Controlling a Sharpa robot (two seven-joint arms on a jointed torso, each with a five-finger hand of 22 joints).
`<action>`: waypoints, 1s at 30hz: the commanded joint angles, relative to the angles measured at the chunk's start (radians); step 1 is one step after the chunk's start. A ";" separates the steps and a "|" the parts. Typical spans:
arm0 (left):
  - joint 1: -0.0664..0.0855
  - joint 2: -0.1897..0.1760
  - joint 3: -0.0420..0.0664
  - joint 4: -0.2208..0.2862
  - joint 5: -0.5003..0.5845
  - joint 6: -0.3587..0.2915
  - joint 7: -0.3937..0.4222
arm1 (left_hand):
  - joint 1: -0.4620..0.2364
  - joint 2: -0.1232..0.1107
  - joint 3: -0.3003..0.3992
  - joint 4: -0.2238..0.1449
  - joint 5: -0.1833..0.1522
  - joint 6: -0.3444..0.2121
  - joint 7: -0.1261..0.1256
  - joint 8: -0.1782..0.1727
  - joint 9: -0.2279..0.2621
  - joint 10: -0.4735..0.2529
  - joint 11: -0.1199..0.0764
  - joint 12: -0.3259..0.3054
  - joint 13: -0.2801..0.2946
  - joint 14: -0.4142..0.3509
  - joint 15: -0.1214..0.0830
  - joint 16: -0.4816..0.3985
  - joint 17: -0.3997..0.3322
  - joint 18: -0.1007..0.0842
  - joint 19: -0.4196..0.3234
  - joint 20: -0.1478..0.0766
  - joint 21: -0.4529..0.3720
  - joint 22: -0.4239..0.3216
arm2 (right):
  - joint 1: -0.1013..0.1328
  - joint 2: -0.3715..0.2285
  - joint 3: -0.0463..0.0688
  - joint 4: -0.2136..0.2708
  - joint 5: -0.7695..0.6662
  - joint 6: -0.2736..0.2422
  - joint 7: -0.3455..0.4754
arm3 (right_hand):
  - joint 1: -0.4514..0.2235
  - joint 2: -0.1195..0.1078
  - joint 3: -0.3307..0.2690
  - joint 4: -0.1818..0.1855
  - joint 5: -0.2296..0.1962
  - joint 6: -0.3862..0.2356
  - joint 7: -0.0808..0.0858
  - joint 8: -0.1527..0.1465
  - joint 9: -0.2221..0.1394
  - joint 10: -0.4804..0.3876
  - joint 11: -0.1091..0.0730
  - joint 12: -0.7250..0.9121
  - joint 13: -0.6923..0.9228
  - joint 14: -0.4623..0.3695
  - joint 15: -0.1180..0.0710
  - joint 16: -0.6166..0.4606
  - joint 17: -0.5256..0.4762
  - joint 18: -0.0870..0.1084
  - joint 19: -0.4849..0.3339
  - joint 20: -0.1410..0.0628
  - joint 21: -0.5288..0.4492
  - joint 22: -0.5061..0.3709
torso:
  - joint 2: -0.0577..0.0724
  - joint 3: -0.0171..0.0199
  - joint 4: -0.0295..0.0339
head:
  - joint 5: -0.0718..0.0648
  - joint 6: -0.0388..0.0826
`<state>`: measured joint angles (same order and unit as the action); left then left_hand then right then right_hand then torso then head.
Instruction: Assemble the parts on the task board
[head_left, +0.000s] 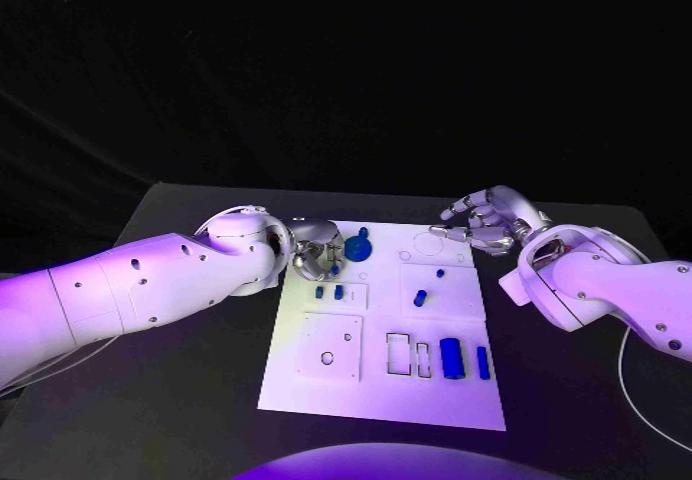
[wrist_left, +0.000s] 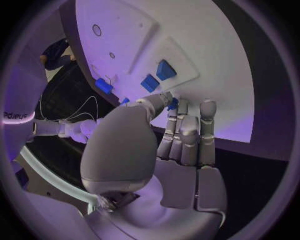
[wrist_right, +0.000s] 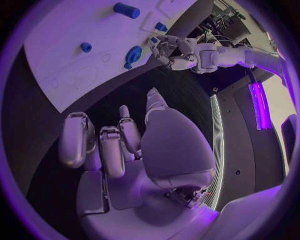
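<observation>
The white task board (head_left: 378, 395) lies mid-table. My left hand (head_left: 307, 251) hovers over its far left corner, and in the left wrist view the thumb and a finger pinch a small blue part (wrist_left: 173, 104). Beside that hand a larger blue round part (head_left: 358, 244) sits on the board. Two small blue parts (head_left: 329, 292) stand in a left plate, two blue parts (head_left: 420, 297) in the right plate, and two long blue parts (head_left: 464, 359) lie near the front right. My right hand (head_left: 488, 224) hangs beyond the board's far right corner, fingers loosely bent and holding nothing.
The black table (head_left: 173, 420) surrounds the board, with bare surface at its front and on both sides. A square plate with holes (head_left: 330, 346) and two narrow slots (head_left: 407, 356) lie on the board's near half.
</observation>
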<state>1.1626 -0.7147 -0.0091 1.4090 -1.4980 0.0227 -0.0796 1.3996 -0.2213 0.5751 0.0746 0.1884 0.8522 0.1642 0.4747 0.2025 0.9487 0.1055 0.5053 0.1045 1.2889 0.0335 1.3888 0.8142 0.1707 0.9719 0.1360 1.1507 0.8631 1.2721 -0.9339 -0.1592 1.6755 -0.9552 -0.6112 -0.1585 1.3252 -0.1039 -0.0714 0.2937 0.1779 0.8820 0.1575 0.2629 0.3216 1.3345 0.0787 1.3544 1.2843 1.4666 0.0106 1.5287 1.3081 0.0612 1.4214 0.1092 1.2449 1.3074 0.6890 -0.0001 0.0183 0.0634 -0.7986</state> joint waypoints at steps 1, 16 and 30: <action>-0.001 0.000 0.000 0.000 -0.002 0.004 -0.005 | -0.007 -0.008 -0.001 0.007 0.003 -0.008 0.001 -0.006 -0.001 -0.010 0.003 -0.007 -0.002 -0.005 0.005 -0.004 -0.004 -0.006 -0.003 0.003 -0.004 -0.001 | -0.001 0.000 0.000 0.000 -0.011 0.001 0.006 | 0.000 0.012 -0.006 -0.001 -0.001 -0.004 -0.001 0.005 0.001 -0.002 -0.004 -0.005 -0.001 0.074 -0.009 -0.005 0.124 0.013 -0.006 -0.003 -0.006 0.071 | 0.000 0.0000 0.0001 | 0.000 0.000; -0.001 -0.004 0.000 -0.005 -0.004 -0.005 -0.020 | -0.008 -0.027 -0.010 0.013 0.003 -0.074 0.006 -0.041 -0.009 -0.063 0.023 -0.052 -0.020 -0.015 0.021 -0.005 -0.031 -0.004 -0.004 0.016 -0.017 -0.016 | -0.001 -0.002 0.000 -0.004 -0.020 -0.005 -0.005 | -0.003 0.007 -0.013 -0.001 -0.001 -0.006 -0.001 0.006 0.001 -0.008 -0.004 -0.010 -0.008 0.070 -0.009 -0.011 0.106 0.018 -0.016 -0.003 -0.029 0.058 | 0.000 0.0003 -0.0006 | 0.001 0.000; -0.001 -0.031 0.003 0.016 0.027 -0.059 0.011 | -0.001 -0.025 -0.019 0.011 0.005 -0.078 -0.002 -0.037 -0.005 -0.098 0.032 -0.065 -0.027 -0.023 0.030 -0.006 -0.045 -0.002 -0.011 0.023 -0.026 -0.028 | -0.001 -0.006 0.000 -0.005 -0.020 -0.001 -0.005 | -0.004 0.006 -0.015 -0.001 -0.001 -0.006 -0.001 0.007 0.001 -0.008 -0.004 -0.011 -0.008 0.069 -0.009 -0.012 0.105 0.018 -0.017 -0.003 -0.031 0.057 | 0.000 -0.0003 -0.0004 | 0.001 0.003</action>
<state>1.1615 -0.7428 -0.0081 1.4192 -1.4932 -0.0026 -0.0883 1.3932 -0.2439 0.5628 0.0860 0.1884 0.7795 0.1626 0.4374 0.1970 0.8552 0.1378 0.4439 0.0791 1.2662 0.0561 1.3888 0.7707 0.1709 0.9613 0.1540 1.1305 0.8367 1.2721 -0.9402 -0.1591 1.6711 -0.9625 -0.6141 -0.1621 1.3252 -0.1039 -0.0811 0.2926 0.1779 0.8820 0.1575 0.2629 0.3216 1.3309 0.0752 1.3493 1.2774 1.4666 0.0106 1.5210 1.3077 0.0610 1.4123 0.1072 1.2179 1.3081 0.6888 0.0001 0.0179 0.0643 -0.7964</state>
